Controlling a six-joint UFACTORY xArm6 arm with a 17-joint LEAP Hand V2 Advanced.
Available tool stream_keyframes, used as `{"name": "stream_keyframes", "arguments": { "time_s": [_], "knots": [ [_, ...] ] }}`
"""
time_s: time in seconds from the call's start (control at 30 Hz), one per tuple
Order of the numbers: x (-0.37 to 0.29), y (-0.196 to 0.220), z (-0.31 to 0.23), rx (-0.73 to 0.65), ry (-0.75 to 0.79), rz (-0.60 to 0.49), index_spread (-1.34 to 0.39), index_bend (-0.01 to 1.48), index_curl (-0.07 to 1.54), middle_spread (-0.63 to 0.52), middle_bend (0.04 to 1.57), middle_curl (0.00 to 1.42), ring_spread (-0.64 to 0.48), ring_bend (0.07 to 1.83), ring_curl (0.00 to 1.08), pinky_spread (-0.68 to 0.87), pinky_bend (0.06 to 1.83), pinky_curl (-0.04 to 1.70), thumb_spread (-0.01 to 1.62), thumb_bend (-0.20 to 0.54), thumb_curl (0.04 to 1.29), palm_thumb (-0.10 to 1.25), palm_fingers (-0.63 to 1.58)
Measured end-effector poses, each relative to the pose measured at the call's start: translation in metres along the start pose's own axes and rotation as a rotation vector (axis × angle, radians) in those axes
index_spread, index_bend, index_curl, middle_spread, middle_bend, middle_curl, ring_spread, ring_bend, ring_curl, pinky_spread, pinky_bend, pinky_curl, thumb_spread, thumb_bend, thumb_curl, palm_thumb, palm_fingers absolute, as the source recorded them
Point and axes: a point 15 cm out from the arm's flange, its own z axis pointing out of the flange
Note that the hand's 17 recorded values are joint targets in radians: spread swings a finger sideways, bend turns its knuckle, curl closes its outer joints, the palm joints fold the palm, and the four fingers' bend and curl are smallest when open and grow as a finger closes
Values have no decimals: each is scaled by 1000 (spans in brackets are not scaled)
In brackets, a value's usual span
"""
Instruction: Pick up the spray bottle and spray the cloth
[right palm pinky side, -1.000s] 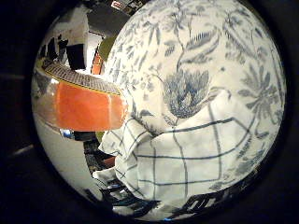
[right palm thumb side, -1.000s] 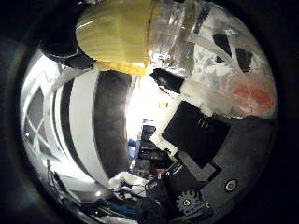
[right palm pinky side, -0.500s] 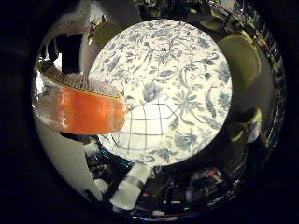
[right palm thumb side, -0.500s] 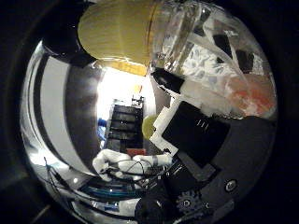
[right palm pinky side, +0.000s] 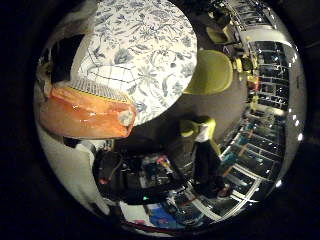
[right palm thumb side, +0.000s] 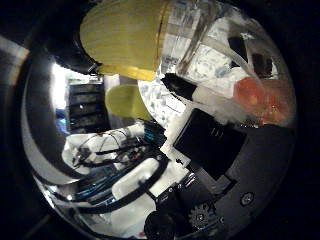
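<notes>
One spray bottle (right palm thumb side: 165, 40) held in curled robot hand (right palm thumb side: 210, 145), now raised well above desk (right palm pinky side: 145, 45); cloth (right palm pinky side: 117, 77) unsprayed, farther below.

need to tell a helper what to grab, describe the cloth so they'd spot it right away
Find the round table covered in a blue and white flower print. Near its edge, beside the orange spray bottle in the hand, lies the cloth. It is white with a dark grid of checks, unlike the flowers around it.
</notes>
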Motion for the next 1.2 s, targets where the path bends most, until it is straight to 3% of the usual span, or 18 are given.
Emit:
{"name": "stream_keyframes", "arguments": {
  "time_s": [0.17, 0.37, 0.6, 0.9, 1.2],
  "knots": [
    [-13, -9, 0, -60, 135, -18, -174, 1243, 715, -96, 1413, 646, -216, 1347, 779, -206, 1076, 1267, 1116, -15, 506, 976, 1146],
    [-34, -3, 53, -201, 215, -25, -174, 1242, 714, -96, 1416, 649, -217, 1343, 783, -208, 1077, 1268, 1121, -15, 488, 982, 1146],
    [-64, 3, 102, -271, 278, -74, -174, 1242, 714, -96, 1415, 650, -217, 1341, 786, -209, 1076, 1268, 1132, -14, 471, 981, 1147],
    [-81, -12, 51, -106, 248, -77, -181, 1244, 713, -96, 1413, 651, -218, 1338, 789, -211, 1075, 1268, 1133, -15, 454, 978, 1149],
    [-181, -46, -27, 156, -138, -119, -181, 1245, 710, -96, 1408, 647, -217, 1348, 792, -212, 1072, 1269, 1121, -13, 453, 1006, 1151]
  ]
}}
